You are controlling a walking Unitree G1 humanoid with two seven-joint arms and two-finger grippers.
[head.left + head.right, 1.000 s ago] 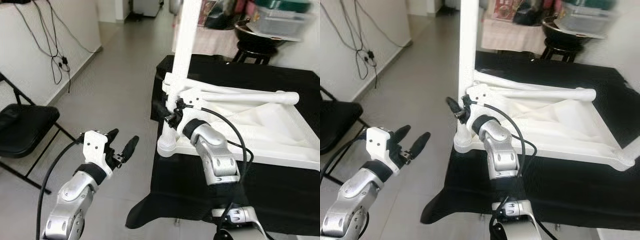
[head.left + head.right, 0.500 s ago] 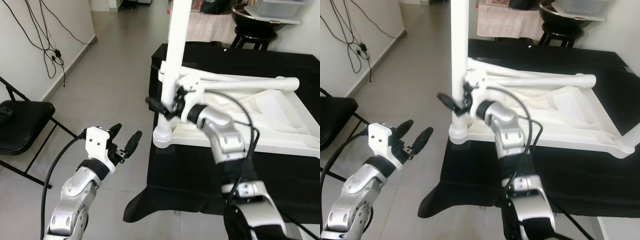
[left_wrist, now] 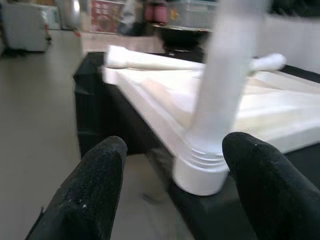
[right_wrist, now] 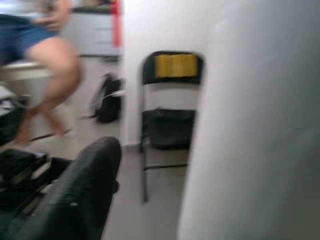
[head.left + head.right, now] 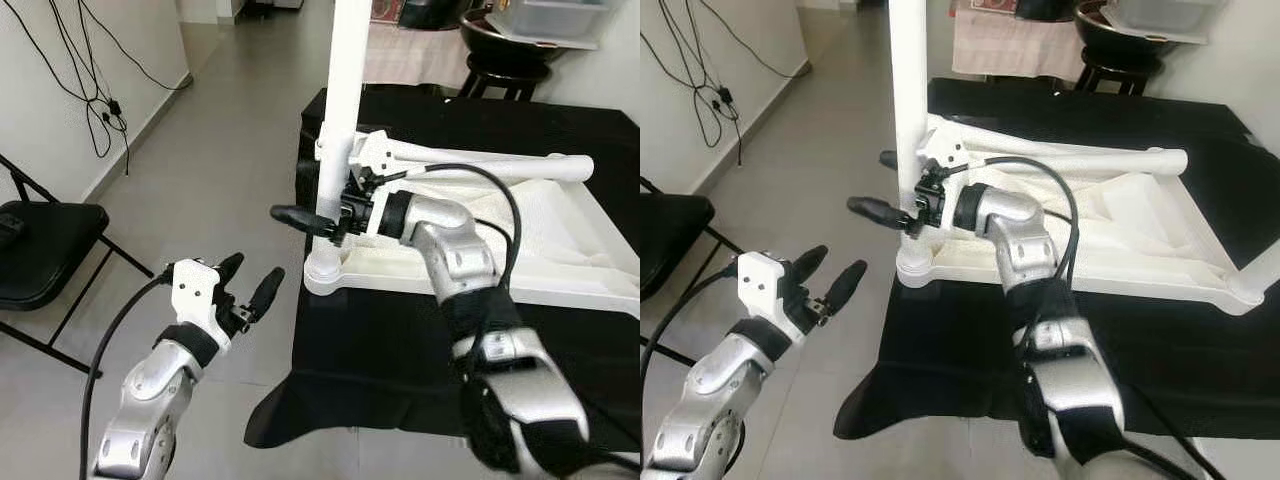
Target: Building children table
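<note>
your right pincer (image 5: pixel 318 222) is up at the upright white leg (image 5: pixel 340 120) of the upturned children table (image 5: pixel 560 250), which lies top-down on the black-draped table (image 5: pixel 400 330). its fingers are spread: one black finger (image 5: pixel 878 212) juts out past the leg toward the open floor, and in the right eye view a second tip shows behind the leg, so the leg sits between them, though you cannot tell whether they press on it. your right wrist view puts that leg hard against the lens, blurred, beside one finger, with a folding chair (image 4: pixel 167 125) and a person's bare legs (image 4: pixel 52 85) beyond. your left pincer (image 5: pixel 248 285) hangs open over the floor, apart from the table. its wrist view looks between its fingers at the leg's collar (image 3: pixel 197 172) at the frame's corner.
</note>
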